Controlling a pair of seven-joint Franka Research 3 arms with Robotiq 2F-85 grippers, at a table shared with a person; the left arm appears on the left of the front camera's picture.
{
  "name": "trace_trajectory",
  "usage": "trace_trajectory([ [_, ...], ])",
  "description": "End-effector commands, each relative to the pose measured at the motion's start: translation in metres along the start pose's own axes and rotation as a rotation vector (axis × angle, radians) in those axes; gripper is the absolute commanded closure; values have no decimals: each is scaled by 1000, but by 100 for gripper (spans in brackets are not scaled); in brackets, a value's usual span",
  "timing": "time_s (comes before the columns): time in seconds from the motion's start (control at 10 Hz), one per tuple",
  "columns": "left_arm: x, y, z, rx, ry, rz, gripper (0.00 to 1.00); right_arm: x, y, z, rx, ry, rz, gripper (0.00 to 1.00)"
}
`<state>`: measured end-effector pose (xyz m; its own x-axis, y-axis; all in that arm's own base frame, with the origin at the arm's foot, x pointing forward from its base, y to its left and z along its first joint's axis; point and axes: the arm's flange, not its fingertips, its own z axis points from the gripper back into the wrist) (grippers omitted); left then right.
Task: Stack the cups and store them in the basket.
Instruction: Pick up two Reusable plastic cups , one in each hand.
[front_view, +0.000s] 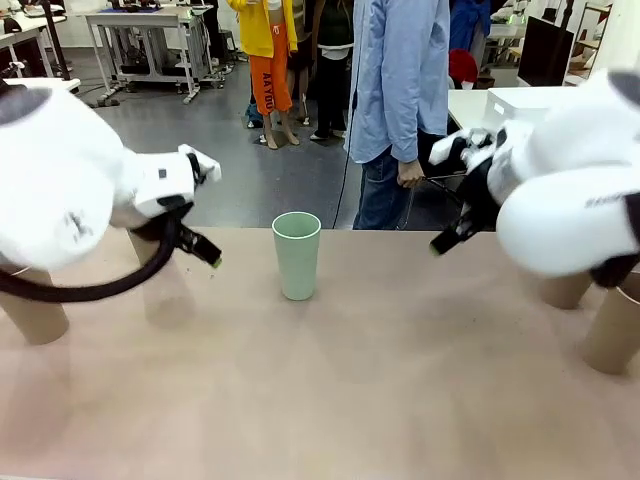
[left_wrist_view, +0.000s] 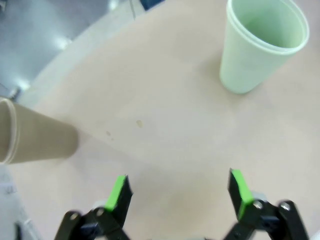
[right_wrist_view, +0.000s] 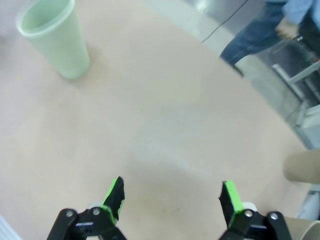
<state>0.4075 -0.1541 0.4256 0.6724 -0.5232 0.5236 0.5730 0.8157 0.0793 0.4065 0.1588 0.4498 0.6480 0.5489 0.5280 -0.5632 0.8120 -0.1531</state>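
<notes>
A pale mint green cup (front_view: 297, 255) stands upright at the middle of the table's far side, also seen in the left wrist view (left_wrist_view: 260, 45) and the right wrist view (right_wrist_view: 55, 37). Tan cups stand at the left (front_view: 35, 312) and at the right (front_view: 612, 335), (front_view: 565, 291). One tan cup (left_wrist_view: 35, 137) shows left of my left gripper (left_wrist_view: 179, 192), which hangs open over bare table. My right gripper (right_wrist_view: 172, 196) is open too, with a tan cup (right_wrist_view: 302, 165) off to its right. In the front view the left gripper (front_view: 200, 247) and right gripper (front_view: 447, 238) flank the green cup. The basket is out of view.
A person in a light blue shirt (front_view: 400, 90) stands at the far edge of the table (front_view: 330, 400), one hand (front_view: 410, 175) hanging by the side. The green cup stands on the tabletop between the two arms.
</notes>
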Motion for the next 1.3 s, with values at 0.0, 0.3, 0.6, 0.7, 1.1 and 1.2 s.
trace_trajectory([
  [0.0, 23, 33, 65, -84, 2, -66, 0, 16, -32, 56, 66, -16, 31, 0],
  [0.3, 3, 92, 135, -245, -15, -233, 0, -20, -98, 130, 222, -123, 164, 0],
  [0.6, -58, 147, 163, -372, -147, -327, 0, -94, -155, 160, 323, -297, 297, 0],
  [0.7, -83, 159, 167, -399, -193, -375, 0, -123, -170, 162, 373, -365, 317, 0],
  [1.1, -165, 192, 184, -406, -368, -418, 0, -197, -201, 153, 469, -503, 376, 0],
  [1.2, -180, 193, 186, -401, -414, -412, 0, -210, -204, 153, 479, -534, 367, 0],
])
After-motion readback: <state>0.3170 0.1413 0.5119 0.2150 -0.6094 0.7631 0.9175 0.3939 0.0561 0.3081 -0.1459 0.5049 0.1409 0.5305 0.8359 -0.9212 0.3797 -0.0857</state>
